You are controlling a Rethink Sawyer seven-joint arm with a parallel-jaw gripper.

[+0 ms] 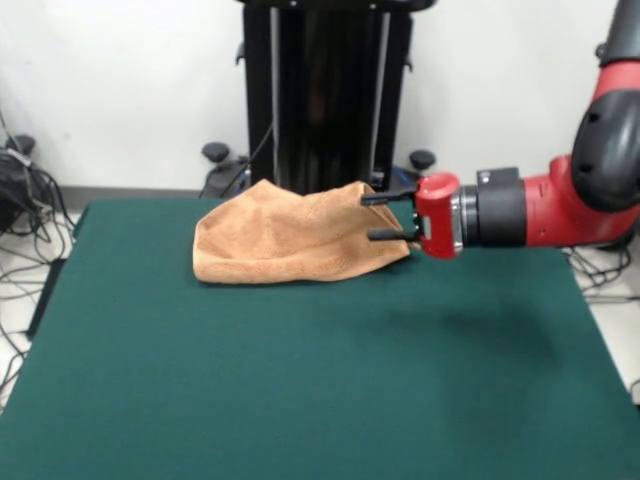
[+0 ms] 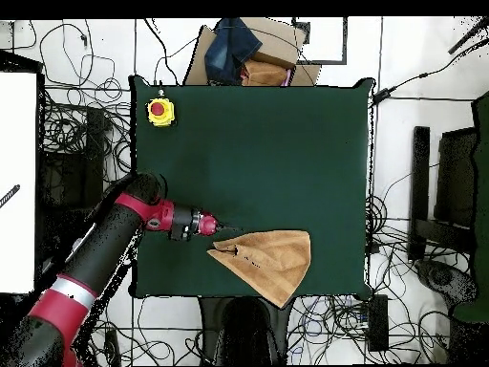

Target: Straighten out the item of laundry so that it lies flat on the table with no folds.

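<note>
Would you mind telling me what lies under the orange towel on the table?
The towel is bunched and folded over itself on the green table, so only the tabletop shows around it. Its lower layers are covered, and whether anything else sits beneath cannot be seen.

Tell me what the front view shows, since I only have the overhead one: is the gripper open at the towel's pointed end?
Observer: Yes. The gripper is open, with its fingers one above the other and the towel edge behind them.
Operator: Is it touching the table?
Observer: No. It hangs above the table, and its shadow falls on the green top below.
Operator: How flat is the towel?
Observer: Not flat. It humps up and is tallest at the gripper's end.
</note>
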